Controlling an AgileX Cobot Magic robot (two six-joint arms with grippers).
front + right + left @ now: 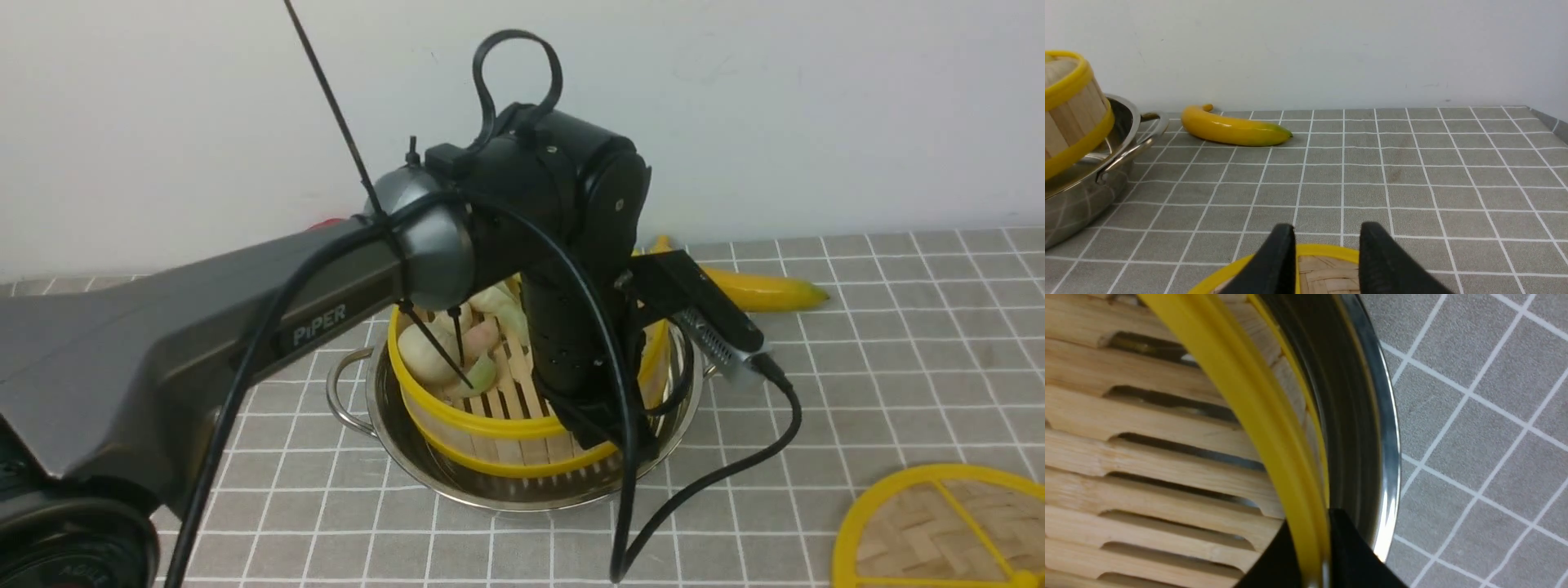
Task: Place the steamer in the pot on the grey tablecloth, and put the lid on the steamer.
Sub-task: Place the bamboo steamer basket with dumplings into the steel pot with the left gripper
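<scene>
Steamer [498, 447] is seen set in pot [457, 488] on grey tablecloth [898, 384], left arm [245, 327] overhead; lid [931, 523] is laid flat near right, banana [759, 290] behind.

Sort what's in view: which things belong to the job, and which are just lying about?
Job: steamer, pot, tablecloth, lid; pale food pieces inside the steamer.

Lying about: banana.
</scene>
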